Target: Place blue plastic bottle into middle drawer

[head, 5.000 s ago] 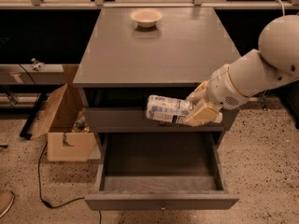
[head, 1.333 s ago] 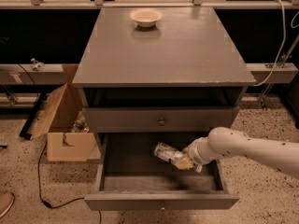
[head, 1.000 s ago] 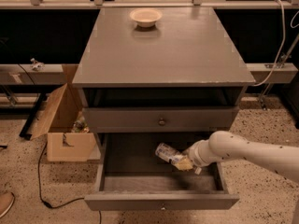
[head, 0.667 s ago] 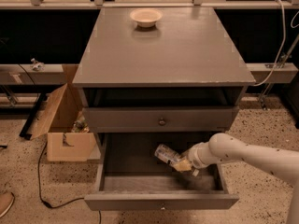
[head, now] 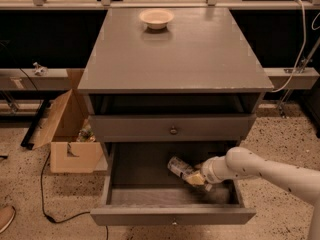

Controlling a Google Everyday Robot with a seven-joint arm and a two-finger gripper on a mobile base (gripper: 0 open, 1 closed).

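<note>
Looks like a robot lab or test bay, not a home. Speckled hard floor (head: 292, 134), metal rail framing (head: 60, 5) along the back, a loose black cable (head: 45, 204) on the floor, and an open cardboard box (head: 65, 134) of junk. A lone grey cabinet (head: 175, 54) stands mid-room. The robot's gripper (head: 197, 178) is down inside the open middle drawer (head: 170, 216).

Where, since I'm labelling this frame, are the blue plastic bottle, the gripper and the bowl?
blue plastic bottle (head: 178, 166): camera view, on its clear body.
gripper (head: 196, 178): camera view, between its fingertips, inside the middle drawer (head: 172, 216).
bowl (head: 156, 18): camera view, on its middle.
</note>
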